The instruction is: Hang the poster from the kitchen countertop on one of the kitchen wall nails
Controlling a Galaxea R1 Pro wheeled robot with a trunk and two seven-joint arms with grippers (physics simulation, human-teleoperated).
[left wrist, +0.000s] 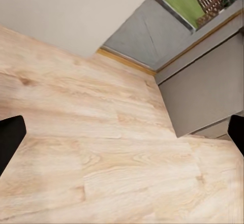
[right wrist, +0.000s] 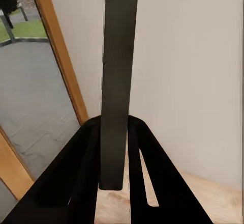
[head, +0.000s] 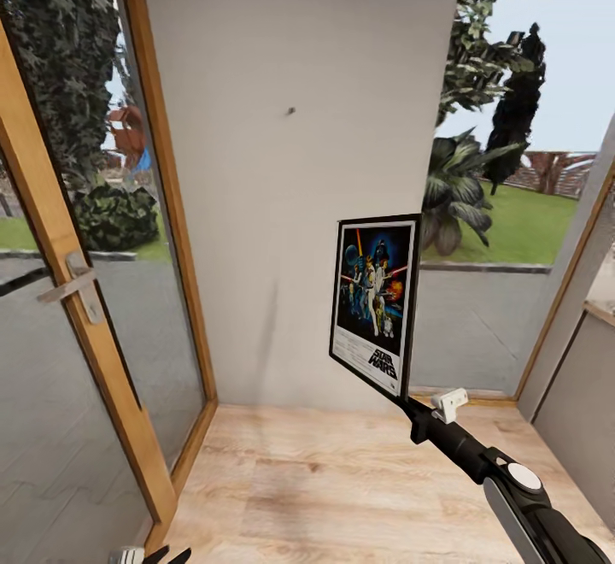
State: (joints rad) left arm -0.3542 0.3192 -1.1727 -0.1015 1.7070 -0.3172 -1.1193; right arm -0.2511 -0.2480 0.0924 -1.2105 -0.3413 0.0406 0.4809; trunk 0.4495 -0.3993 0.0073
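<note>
Black-framed poster (head: 374, 303) pinched upright in my right gripper (head: 408, 402) | nail (head: 290, 109) on grey wall (head: 273, 205), above-left, apart | left gripper (left wrist: 122, 132) spread over wood floor (left wrist: 101, 173)

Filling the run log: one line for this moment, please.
poster: held upright, right gripper | nail: above-left on wall, bare | left gripper: open, over floor

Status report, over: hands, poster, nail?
Right hand shut on poster, held upright near wall. Left hand open over floor. Nail above poster, up-left; path clear.
</note>
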